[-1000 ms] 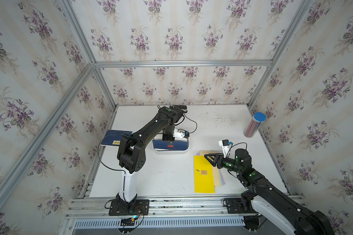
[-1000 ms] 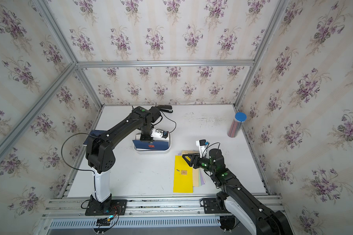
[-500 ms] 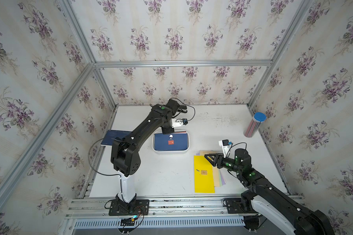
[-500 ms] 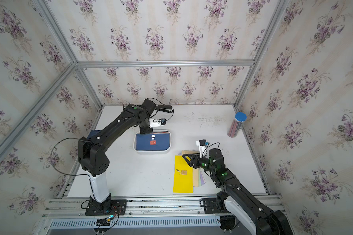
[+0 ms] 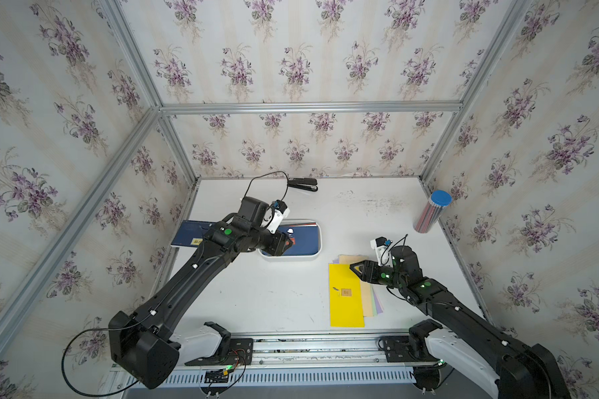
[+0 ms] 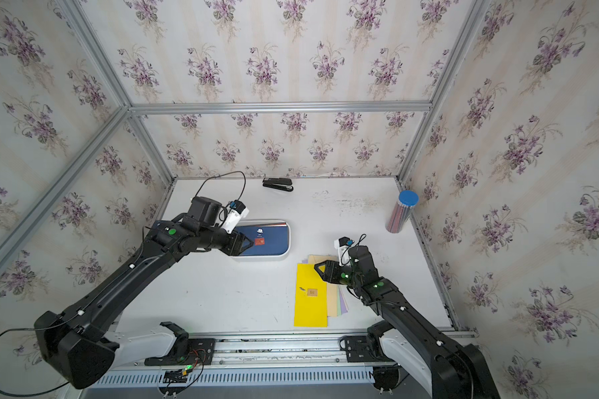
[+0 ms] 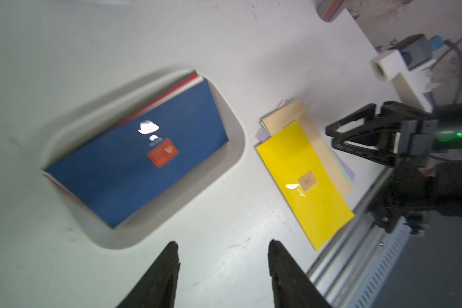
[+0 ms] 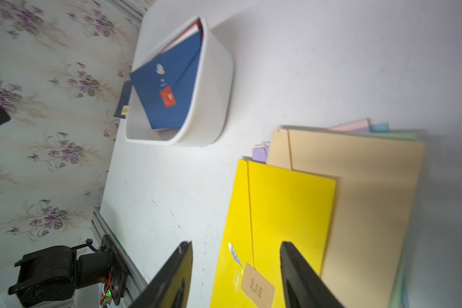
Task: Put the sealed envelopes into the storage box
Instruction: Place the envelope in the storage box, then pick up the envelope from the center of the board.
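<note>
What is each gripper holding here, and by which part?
Nothing. The left gripper is open and empty by the storage box; the right gripper is open above the yellow envelope, nothing between its jaws.

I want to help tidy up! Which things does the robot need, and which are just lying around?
Needed: storage box, navy envelope inside it, yellow envelope, tan envelope beneath it.
Just lying around: stapler, pencil tube, dark blue book.

One end of the storage box (image 5: 301, 257) is hidden by the left arm (image 5: 222, 248). Lower envelopes (image 8: 351, 125) are glimpsed only as slivers.
</note>
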